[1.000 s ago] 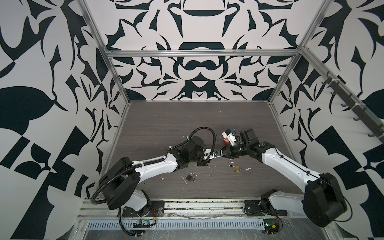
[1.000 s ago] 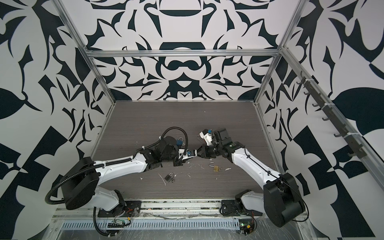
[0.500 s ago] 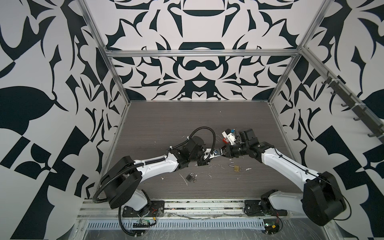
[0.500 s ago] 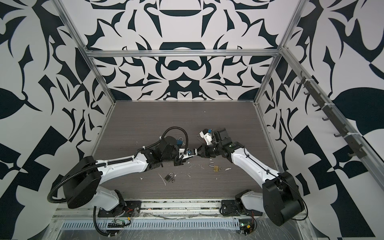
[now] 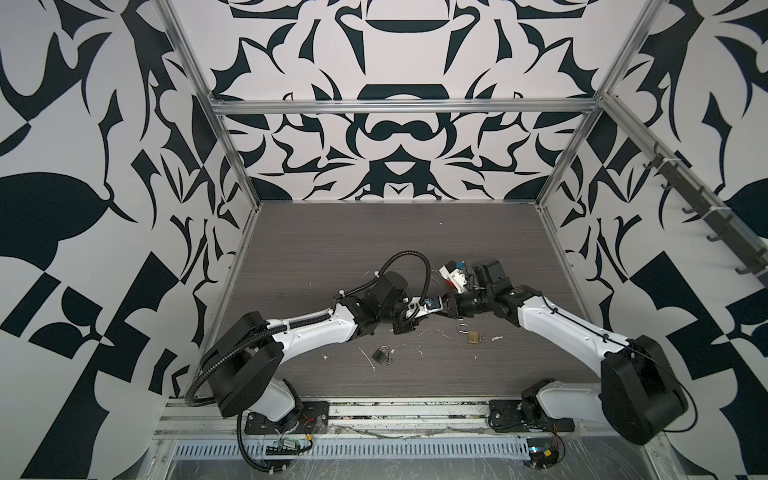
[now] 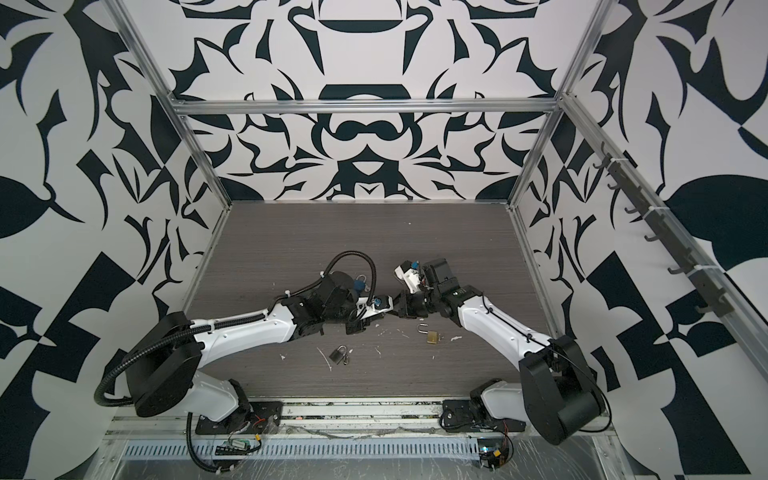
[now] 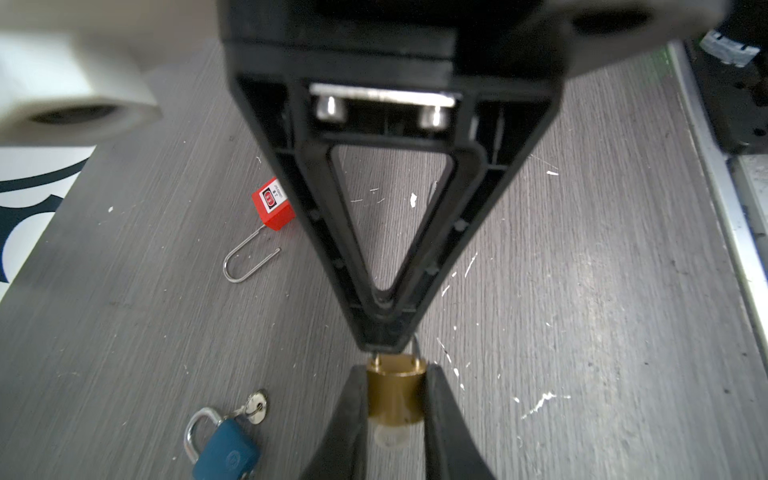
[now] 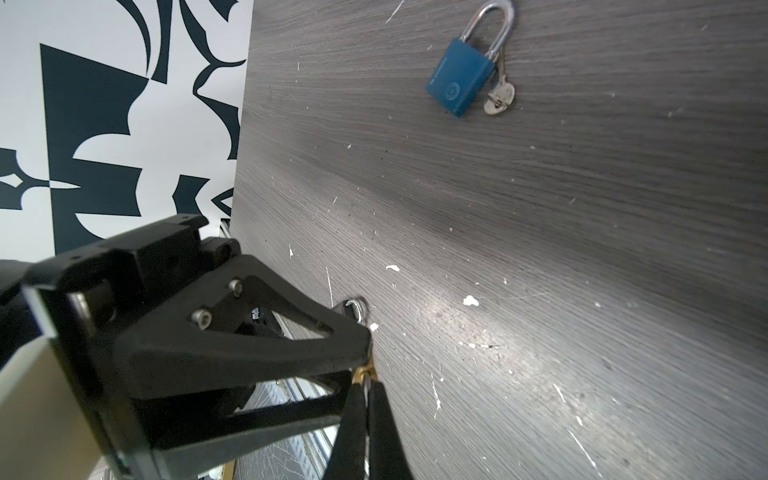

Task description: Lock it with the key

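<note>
Over the middle of the table, we see the left gripper clamp the brass padlock by its body, steadying it for the right gripper. That gripper's fingers are pressed together at the lock's top. Whether they nip key or shackle, we cannot tell. A blue padlock lies aside.

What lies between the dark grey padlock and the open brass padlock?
Both top views show bare wooden table and white flecks up to the brass padlock, plus a small key-like piece beside the dark grey padlock.
</note>
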Controlling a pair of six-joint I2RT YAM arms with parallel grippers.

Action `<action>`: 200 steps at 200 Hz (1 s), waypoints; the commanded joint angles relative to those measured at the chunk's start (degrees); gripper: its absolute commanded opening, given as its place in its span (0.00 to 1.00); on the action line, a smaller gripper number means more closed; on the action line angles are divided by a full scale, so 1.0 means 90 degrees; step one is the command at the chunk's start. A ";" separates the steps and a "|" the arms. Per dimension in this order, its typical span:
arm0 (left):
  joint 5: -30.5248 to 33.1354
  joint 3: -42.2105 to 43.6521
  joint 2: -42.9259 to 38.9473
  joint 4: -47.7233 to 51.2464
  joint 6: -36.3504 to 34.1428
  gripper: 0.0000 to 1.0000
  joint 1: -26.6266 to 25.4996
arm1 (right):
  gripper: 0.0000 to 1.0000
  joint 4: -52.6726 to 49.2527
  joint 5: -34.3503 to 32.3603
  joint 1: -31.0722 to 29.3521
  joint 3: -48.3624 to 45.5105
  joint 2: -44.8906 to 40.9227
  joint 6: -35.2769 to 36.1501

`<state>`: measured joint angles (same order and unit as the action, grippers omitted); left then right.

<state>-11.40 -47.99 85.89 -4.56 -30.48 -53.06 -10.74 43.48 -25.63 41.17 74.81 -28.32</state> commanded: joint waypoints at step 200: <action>-0.0804 -0.0797 -0.0183 -0.2883 0.0964 0.00 0.0124 | 0.00 0.0967 -0.0027 -0.0709 -0.0483 0.0689 -0.0329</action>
<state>-10.90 -47.99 85.89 -4.45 -22.85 -50.72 0.73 40.64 -27.70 39.11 77.82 -30.48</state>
